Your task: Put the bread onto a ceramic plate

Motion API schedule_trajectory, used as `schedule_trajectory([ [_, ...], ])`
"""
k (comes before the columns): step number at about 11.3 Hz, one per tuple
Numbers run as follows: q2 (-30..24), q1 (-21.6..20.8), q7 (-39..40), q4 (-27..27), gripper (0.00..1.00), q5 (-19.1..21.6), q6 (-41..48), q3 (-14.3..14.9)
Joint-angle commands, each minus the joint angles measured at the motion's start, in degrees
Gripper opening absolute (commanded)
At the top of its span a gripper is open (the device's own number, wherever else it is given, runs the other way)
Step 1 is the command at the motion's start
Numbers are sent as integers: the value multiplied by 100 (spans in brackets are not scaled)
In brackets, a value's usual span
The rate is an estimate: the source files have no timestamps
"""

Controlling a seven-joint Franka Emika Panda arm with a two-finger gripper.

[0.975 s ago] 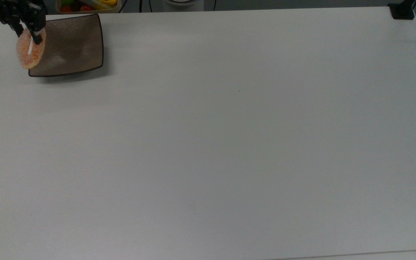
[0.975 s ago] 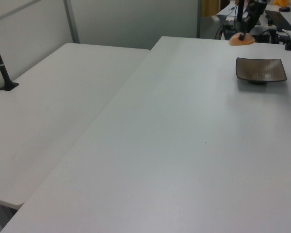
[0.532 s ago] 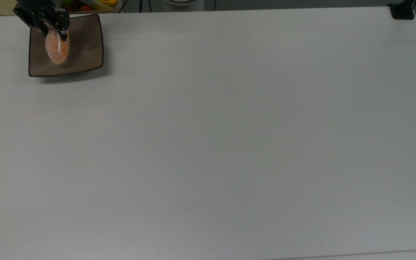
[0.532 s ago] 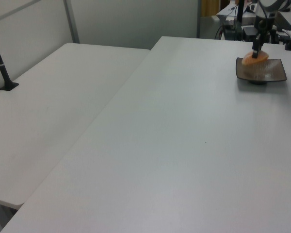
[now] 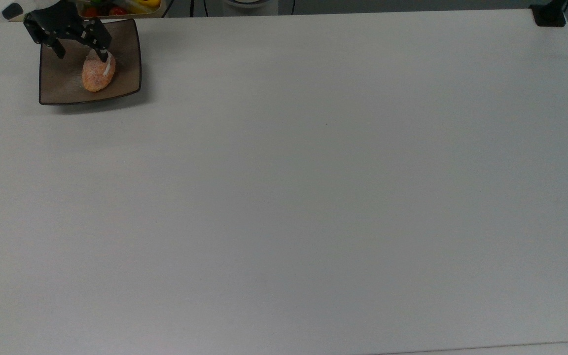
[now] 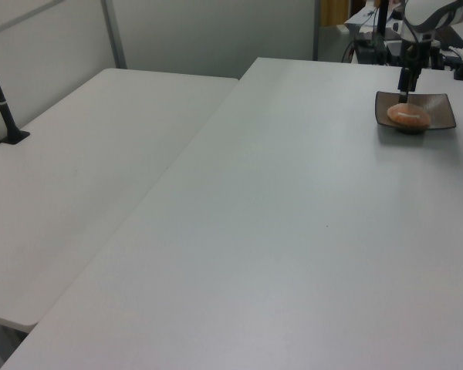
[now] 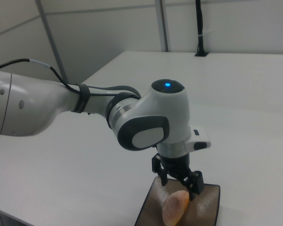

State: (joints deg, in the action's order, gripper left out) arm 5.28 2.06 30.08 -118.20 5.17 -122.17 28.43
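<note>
The bread (image 5: 98,74), an oval orange-brown bun with a white stripe, lies on the square brown ceramic plate (image 5: 59,84) in the top view's far upper left corner. My gripper (image 5: 82,54) hovers just above it, open, with its two black fingers spread wide; the right finger's tip is close to the bun's upper end. In the left view the bread (image 6: 409,116) rests in the plate (image 6: 441,116) below the gripper (image 6: 405,91). In the right view the gripper (image 7: 179,184) stands open over the bread (image 7: 175,208) on the plate (image 7: 208,202).
A tray of colourful fruit (image 5: 116,7) sits just behind the plate at the table's back edge. A black clamp (image 5: 548,17) marks the top view's upper right corner. A second white table (image 6: 85,177) with a black post (image 6: 4,108) adjoins in the left view.
My gripper carried the bread from beside the plate to over it, lowered it, and opened. The bread now lies on the plate, free of the fingers.
</note>
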Motion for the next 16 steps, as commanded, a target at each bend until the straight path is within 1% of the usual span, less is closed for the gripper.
schedule_trajectory([
  [1, -141, -48, -247, 235, 100, -42, 262, 14],
  [2, -159, -83, -431, 384, 100, -42, 464, -21],
  [4, -386, -276, -975, 692, 100, 2, 886, -39],
  [5, -474, -320, -1326, 824, 100, 28, 1071, -161],
  [7, -598, -321, -2169, 1017, 100, 20, 1344, -766],
  [9, -642, -312, -3145, 1403, 100, -86, 1651, -1372],
  [11, -712, -312, -3438, 1668, 100, -147, 2020, -1838],
  [12, -747, -312, -3456, 1756, 100, -234, 2231, -2171],
  [13, -791, -312, -3457, 1757, 100, -462, 2303, -2505],
  [14, -792, -303, -3483, 1739, 100, -542, 2295, -2831],
  [15, -765, -294, -3657, 1722, 100, -682, 2260, -3086],
  [16, -748, -312, -3815, 1730, 100, -744, 2242, -3202],
])
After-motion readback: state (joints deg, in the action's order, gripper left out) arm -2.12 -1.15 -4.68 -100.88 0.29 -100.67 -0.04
